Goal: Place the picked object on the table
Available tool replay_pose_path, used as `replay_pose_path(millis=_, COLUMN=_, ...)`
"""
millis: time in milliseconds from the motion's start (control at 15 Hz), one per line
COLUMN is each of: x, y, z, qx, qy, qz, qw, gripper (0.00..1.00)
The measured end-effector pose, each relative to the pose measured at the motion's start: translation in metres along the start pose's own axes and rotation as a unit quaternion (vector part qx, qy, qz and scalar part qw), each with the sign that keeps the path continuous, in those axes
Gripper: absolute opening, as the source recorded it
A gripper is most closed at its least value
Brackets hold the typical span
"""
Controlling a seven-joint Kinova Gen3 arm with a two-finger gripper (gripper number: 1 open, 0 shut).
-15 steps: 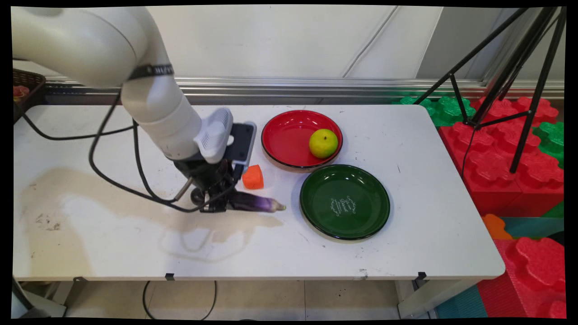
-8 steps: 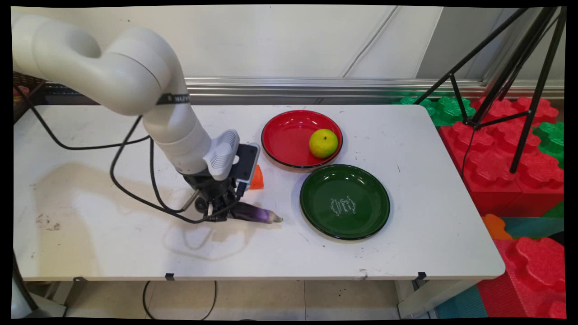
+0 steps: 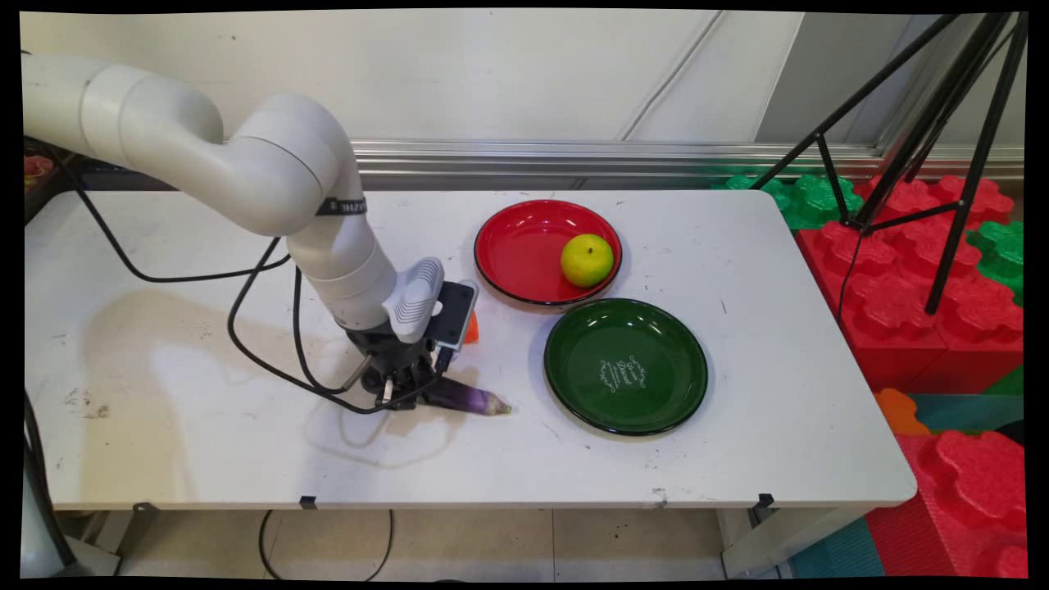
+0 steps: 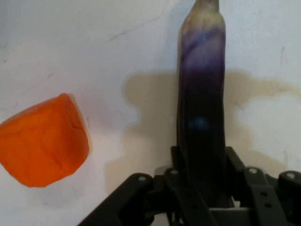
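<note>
My gripper (image 3: 407, 393) (image 4: 201, 174) is shut on the thick end of a purple eggplant (image 3: 471, 399) (image 4: 201, 103), low over the white table (image 3: 205, 459). The eggplant's pale tip points right, toward the green plate (image 3: 626, 366). In the hand view the eggplant runs straight up from between the fingers. An orange block (image 3: 470, 326) (image 4: 43, 140) lies just behind the hand, mostly hidden by it in the main view. Farther back stands a red plate (image 3: 524, 246) with a yellow-green fruit (image 3: 587, 260) in it.
A black tripod (image 3: 926, 131) stands off the table's right end above red and green foam blocks (image 3: 926, 287). Black cables (image 3: 270, 344) hang from the arm over the table's left half. A dark basket (image 3: 37, 168) sits at the far left.
The arm has lowered the eggplant toward the table. The hand now covers most of the orange block. Plates and fruit have not moved.
</note>
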Motion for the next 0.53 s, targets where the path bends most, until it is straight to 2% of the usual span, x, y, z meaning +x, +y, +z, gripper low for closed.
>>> replay_pose_path(millis=67, x=-0.0003, y=-0.0006, z=0.0021, qx=0.0, qy=-0.001, qz=0.001, qw=1.0, gripper=0.0)
replay_pose_path(millis=133, x=-0.0007, y=-0.0015, z=0.005, qx=-0.001, qy=-0.002, qz=0.002, qw=1.0, gripper=1.0)
replay_pose_path(millis=533, x=-0.0031, y=-0.0056, z=0.0119, qx=0.0, qy=-0.002, qz=0.004, qw=1.0, gripper=1.0)
